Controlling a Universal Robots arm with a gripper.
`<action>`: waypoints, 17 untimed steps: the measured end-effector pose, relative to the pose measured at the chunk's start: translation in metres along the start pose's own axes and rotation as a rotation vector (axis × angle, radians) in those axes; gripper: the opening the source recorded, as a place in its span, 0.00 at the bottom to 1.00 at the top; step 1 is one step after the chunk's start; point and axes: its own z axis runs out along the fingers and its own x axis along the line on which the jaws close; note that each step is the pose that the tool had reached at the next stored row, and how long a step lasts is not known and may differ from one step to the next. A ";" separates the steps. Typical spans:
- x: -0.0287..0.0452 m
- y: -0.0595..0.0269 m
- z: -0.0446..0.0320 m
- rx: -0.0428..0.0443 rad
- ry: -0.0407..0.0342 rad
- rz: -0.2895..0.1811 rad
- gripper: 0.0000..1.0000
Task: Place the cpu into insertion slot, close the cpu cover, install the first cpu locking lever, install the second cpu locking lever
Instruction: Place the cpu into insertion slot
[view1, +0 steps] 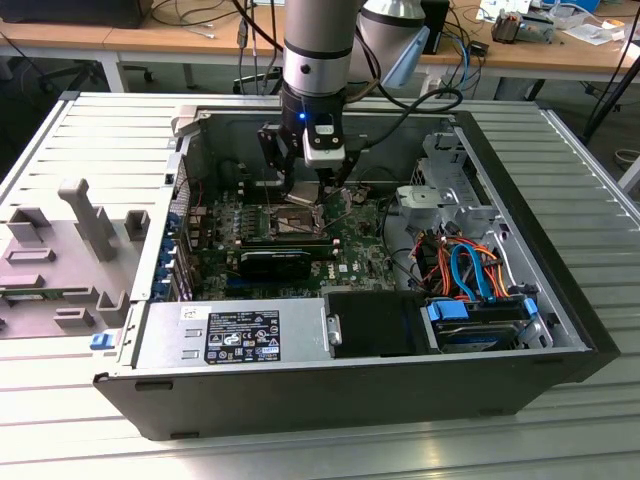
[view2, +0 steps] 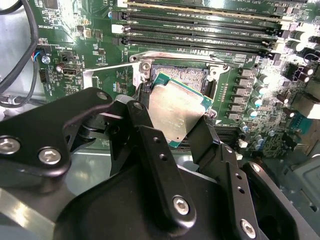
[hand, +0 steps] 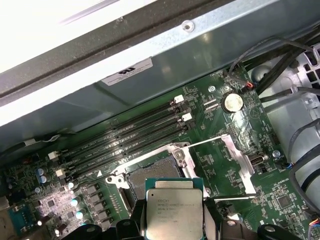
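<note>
Exterior view's left: grey plastic fixture block sits on the ribbed metal bench, just beside the open black computer case.

Inside the case, left of centre: green motherboard lies flat. Long black memory slots run along the far side of the small square insertion slot.

Centre: the arm reaches down into the case, black two-finger tool over the slot. In both wrist views the tool is clenched on the small flat square cpu with silver-grey metal top, one finger on each of two opposite edges. The cpu is tilted and overlaps the near part of the slot. Slot lies uncovered, pale centre showing past the chip. Cannot tell if chip and slot touch. Thin silvery wire lever stands clear beside the slot.

Exterior view's right: grey metal drive cage, with orange and blue cables nearer the camera.
</note>
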 end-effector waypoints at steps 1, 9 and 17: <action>0.0000 0.0000 0.0000 -0.0001 0.0000 0.003 0.55; 0.0000 0.0000 0.0001 -0.0005 0.0003 0.022 0.55; 0.0000 0.0000 0.0001 -0.0009 0.0005 0.040 0.55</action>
